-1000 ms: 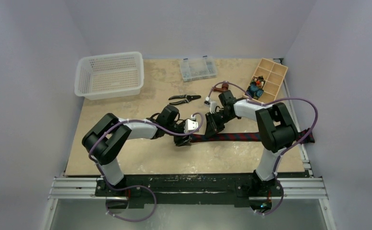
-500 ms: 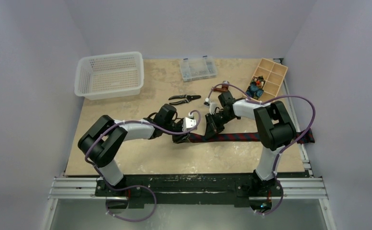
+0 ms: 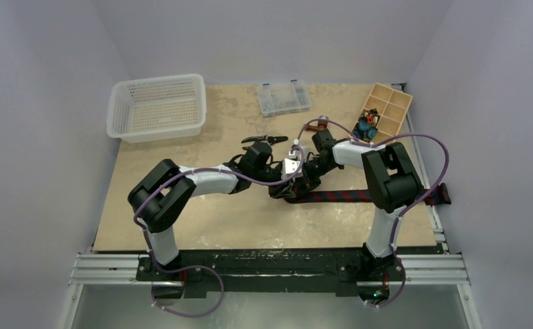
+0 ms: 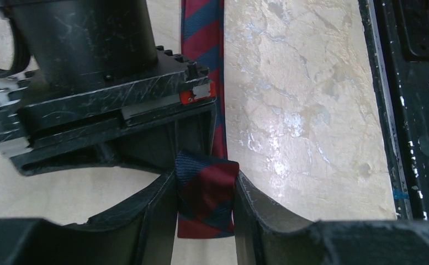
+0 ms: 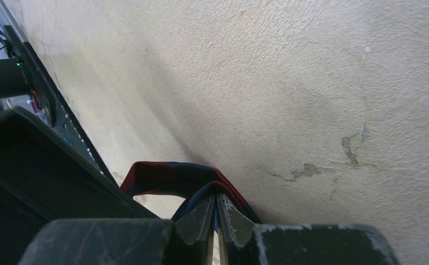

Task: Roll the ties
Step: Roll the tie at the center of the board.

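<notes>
Far left you have the white perforated plastic basket (image 3: 157, 106), well apart from the work; mid-table your left gripper (image 4: 204, 185) is clenched on the folded end of the navy-and-red striped fabric tie (image 4: 202, 33), fabric touching both fingers; just beside it your right gripper (image 5: 216, 208) pinches a thin fold of the same tie, jaws nearly together; rightward the tie lies as a flat strip reaching the edge of the beige table (image 3: 202, 219); the wooden compartment box (image 3: 387, 113) sits far right.
</notes>
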Robot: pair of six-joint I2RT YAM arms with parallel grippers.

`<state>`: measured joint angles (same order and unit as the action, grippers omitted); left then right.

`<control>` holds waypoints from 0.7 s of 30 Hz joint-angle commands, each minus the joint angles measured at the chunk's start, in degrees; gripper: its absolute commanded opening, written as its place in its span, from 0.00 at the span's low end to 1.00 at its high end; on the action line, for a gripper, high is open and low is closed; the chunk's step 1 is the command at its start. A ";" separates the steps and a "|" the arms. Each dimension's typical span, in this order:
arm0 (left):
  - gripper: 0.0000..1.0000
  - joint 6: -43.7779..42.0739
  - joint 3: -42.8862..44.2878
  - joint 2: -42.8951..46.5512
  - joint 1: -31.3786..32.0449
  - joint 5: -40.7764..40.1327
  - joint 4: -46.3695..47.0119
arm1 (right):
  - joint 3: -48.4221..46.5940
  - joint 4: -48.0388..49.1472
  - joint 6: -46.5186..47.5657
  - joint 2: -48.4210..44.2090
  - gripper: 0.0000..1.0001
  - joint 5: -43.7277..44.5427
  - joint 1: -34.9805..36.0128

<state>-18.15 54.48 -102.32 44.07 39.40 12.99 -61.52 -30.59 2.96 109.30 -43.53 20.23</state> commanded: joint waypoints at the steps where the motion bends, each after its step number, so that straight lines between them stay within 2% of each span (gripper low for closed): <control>1: 0.38 2.78 2.14 -2.02 1.44 0.53 3.79 | -0.89 1.38 1.13 1.17 0.09 2.93 0.25; 3: 0.37 2.34 1.31 -1.97 1.50 -0.52 3.78 | -1.46 0.97 1.08 0.41 0.11 1.88 0.24; 10: 0.37 0.36 -2.18 0.33 1.37 -2.73 3.00 | -3.94 -5.71 3.06 -3.41 0.29 2.26 -1.73; 21: 0.39 -0.21 -0.10 -0.79 1.61 -4.20 1.92 | -3.51 -13.17 7.07 -8.62 0.53 -4.32 -9.10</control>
<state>-17.41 52.60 -103.85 45.45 35.46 14.06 -63.81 -40.32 7.60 103.61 -43.29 12.95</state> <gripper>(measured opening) 0.377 0.491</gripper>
